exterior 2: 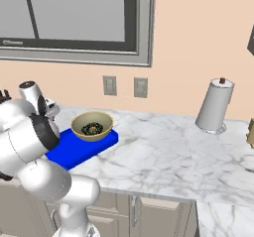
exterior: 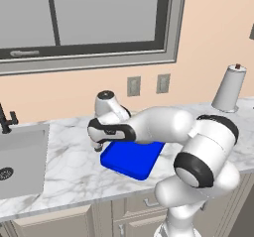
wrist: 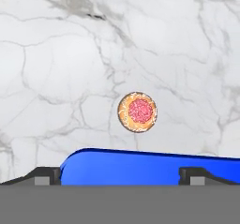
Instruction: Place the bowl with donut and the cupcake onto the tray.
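My gripper [wrist: 120,174] hangs open above the surface [wrist: 56,54]. Straight ahead sits the cupcake [wrist: 137,111], upright, top facing me, just beyond the tray [wrist: 140,169] rim below my fingertips [wrist: 44,175]. The bowl [exterior 2: 92,126] with the donut [exterior 2: 92,128] rests on the tray's far end.

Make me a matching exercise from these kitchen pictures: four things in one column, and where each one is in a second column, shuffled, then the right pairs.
Things:
1. bowl
2. donut
3. cupcake
4. paper towel roll

Places:
A. standing upright near the wall, far to the right of the tray
B. inside the bowl
C. on the bare marble counter, just off the tray's edge
D. sitting on the tray

Pairs: 1-D, 2-B, 3-C, 4-A
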You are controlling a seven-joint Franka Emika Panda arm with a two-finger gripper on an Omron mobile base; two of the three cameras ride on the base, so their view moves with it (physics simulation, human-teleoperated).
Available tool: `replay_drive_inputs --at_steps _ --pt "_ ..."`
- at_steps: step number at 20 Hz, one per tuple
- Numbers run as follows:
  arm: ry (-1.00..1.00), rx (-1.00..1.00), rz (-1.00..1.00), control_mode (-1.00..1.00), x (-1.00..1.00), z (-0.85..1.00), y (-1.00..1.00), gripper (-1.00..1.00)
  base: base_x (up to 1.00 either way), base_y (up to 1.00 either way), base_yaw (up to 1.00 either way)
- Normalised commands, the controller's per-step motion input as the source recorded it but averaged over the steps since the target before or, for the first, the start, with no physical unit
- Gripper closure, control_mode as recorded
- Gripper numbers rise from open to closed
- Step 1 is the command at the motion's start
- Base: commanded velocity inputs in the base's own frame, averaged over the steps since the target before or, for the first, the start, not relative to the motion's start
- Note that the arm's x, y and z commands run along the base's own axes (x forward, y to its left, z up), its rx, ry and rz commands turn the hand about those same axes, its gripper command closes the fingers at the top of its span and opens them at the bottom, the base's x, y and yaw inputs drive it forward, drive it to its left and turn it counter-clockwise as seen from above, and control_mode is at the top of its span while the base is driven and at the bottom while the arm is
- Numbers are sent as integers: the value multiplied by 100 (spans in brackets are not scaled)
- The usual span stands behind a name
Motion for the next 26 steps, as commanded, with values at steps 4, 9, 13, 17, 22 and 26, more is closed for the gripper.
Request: replay_drive_inputs --at_steps 4,9,13,17,22,26 --pt "0 3 0 -100 21 -12 0 -100 0 0 0" --pt "0 1 0 -100 23 -14 0 -100 0 0 0" --pt "0 0 0 -100 17 -13 3 -100 0 0 0" --pt "1 0 0 -100 2 -7 12 -100 0 0 0" --pt "0 0 0 -100 0 -5 9 -100 0 0 0" --pt "0 0 0 -100 0 -10 0 -100 0 0 0"
